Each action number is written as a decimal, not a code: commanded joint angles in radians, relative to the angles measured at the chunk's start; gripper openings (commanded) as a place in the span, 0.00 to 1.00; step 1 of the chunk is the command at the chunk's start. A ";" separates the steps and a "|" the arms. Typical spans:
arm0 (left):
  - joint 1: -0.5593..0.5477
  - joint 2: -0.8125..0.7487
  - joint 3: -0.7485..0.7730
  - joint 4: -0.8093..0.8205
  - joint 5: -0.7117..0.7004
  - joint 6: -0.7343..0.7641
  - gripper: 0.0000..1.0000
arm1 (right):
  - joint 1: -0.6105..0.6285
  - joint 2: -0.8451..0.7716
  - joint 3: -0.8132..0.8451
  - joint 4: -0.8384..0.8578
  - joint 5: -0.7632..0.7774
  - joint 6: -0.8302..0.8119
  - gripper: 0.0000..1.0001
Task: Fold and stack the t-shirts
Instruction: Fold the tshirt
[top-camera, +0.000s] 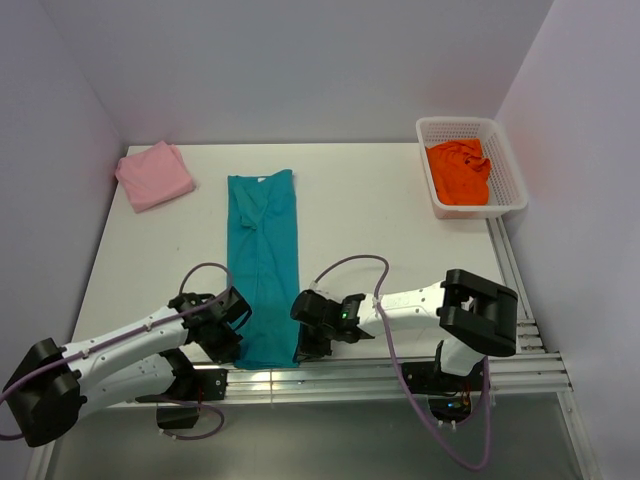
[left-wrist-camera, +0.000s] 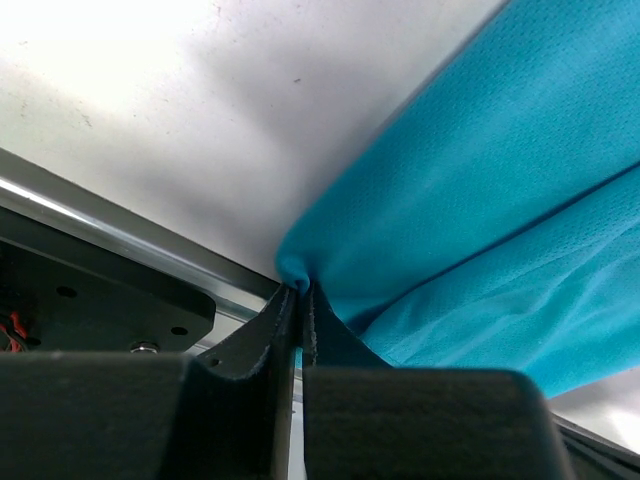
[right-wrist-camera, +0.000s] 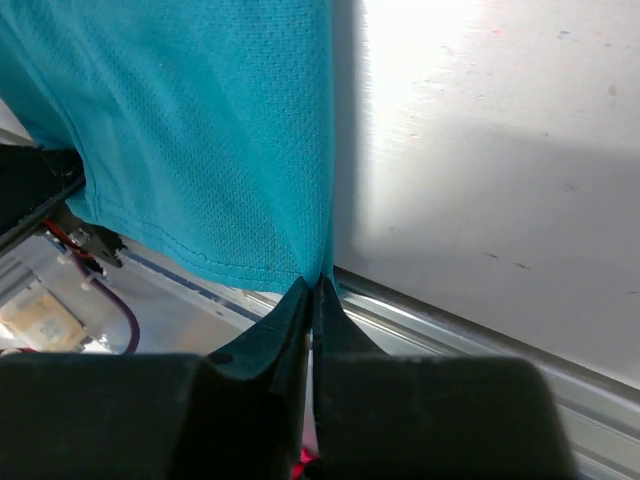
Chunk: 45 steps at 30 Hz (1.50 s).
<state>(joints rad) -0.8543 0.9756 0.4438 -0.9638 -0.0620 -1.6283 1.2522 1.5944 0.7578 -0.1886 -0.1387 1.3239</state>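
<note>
The teal t-shirt (top-camera: 264, 262) lies as a long narrow strip down the middle of the table, collar far, hem at the near edge. My left gripper (top-camera: 236, 340) is shut on its near left hem corner (left-wrist-camera: 296, 268). My right gripper (top-camera: 301, 343) is shut on its near right hem corner (right-wrist-camera: 318, 272). The hem end is lifted slightly over the table's edge. The pale pink t-shirt (top-camera: 153, 174) lies folded at the far left. The bright orange t-shirt (top-camera: 458, 170) lies crumpled in the basket.
A white mesh basket (top-camera: 510, 170) stands at the far right corner. A metal rail (top-camera: 400, 372) runs along the table's near edge. Walls close in the left, back and right sides.
</note>
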 joint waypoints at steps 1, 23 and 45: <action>-0.008 0.003 -0.045 0.062 -0.022 0.015 0.06 | 0.009 0.007 -0.009 0.011 0.034 0.018 0.03; 0.050 0.049 0.423 -0.187 -0.163 0.171 0.00 | -0.135 -0.057 0.397 -0.485 0.116 -0.193 0.00; 0.449 0.483 0.760 -0.015 -0.127 0.545 0.00 | -0.438 0.301 0.882 -0.646 0.010 -0.489 0.00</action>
<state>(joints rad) -0.4385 1.4120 1.1366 -1.0203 -0.1856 -1.1511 0.8440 1.8412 1.5223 -0.7902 -0.1131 0.8989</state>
